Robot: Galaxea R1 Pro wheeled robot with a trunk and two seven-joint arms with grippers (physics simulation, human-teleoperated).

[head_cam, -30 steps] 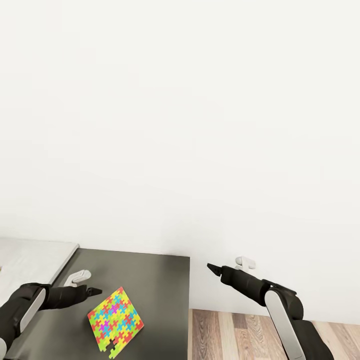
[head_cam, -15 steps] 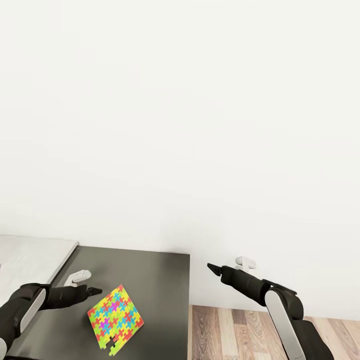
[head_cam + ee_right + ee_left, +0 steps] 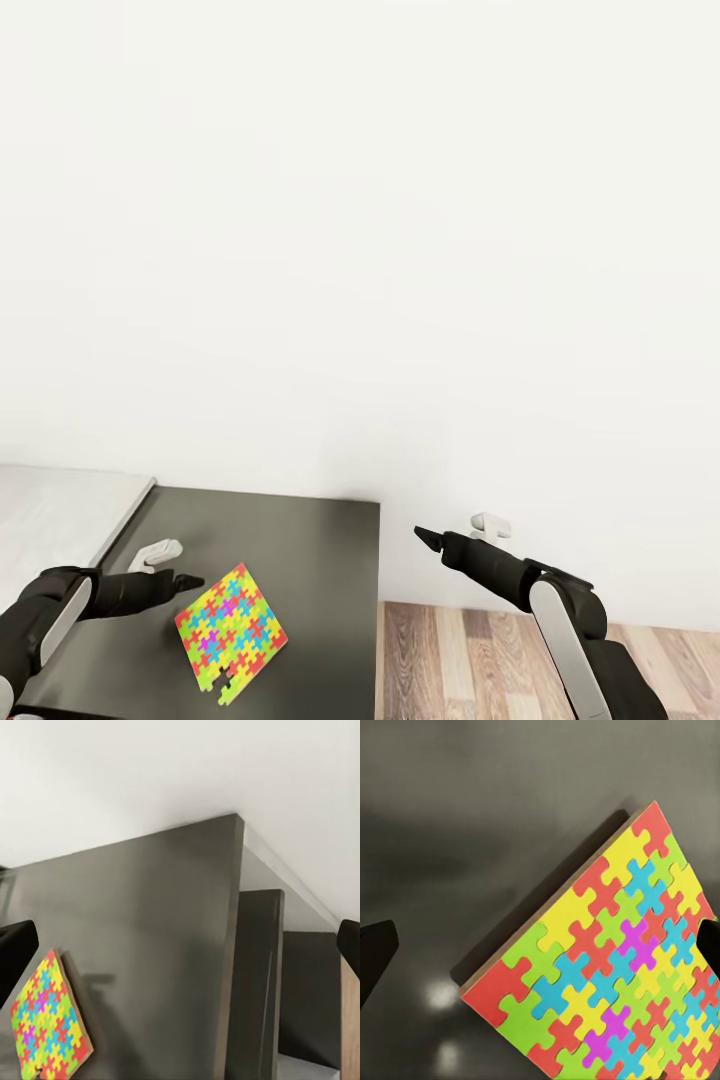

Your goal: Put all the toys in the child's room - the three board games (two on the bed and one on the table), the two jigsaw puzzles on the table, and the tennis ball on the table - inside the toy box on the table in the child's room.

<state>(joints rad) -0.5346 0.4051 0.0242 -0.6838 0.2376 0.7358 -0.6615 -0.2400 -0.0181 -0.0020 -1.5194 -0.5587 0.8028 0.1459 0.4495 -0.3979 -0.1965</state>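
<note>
One jigsaw puzzle (image 3: 232,632), a square of bright yellow, blue, pink and green pieces, lies on the dark grey lower section of the table (image 3: 310,560). My left gripper (image 3: 186,580) hovers just beside its far left corner, open and empty. In the left wrist view the puzzle (image 3: 607,967) sits between the spread fingertips (image 3: 375,956). My right gripper (image 3: 424,535) hangs open and empty past the table's right edge, over the floor. Its wrist view looks across the table at the puzzle (image 3: 49,1024). The toy box, board games and tennis ball are out of view.
The table's light grey top (image 3: 50,515) adjoins the dark section on the left. A plain white wall (image 3: 360,250) rises directly behind the table. Wood-plank floor (image 3: 470,660) lies to the right of the table's edge.
The whole picture has shifted a little, so the table's far edge sits slightly higher; the camera moved. Both arms keep their places in the picture, while the puzzle shifts slightly up with the table.
</note>
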